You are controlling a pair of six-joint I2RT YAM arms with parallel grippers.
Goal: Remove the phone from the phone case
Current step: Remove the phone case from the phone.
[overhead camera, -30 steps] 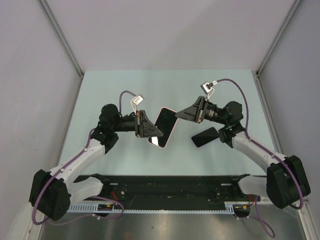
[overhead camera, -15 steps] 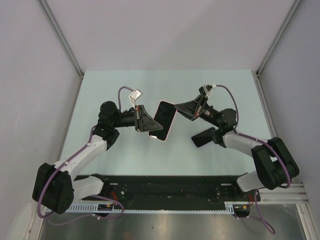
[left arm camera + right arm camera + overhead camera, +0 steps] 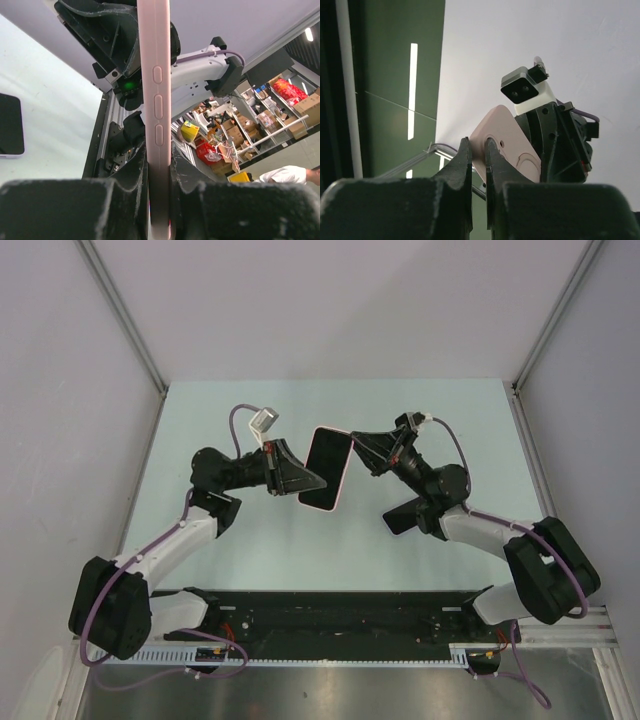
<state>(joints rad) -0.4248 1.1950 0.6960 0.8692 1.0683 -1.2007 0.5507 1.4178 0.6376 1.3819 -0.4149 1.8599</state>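
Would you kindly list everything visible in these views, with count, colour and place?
cased phone: one, black screen in a pink case, held in the air between the arms.
second phone: one, black, flat on the table under the right arm.
table: one, pale green, beneath everything.
walls: grey, around the table.
left gripper: one, black, clamped on the cased phone's lower end.
right gripper: one, black, pinching the case's upper corner.
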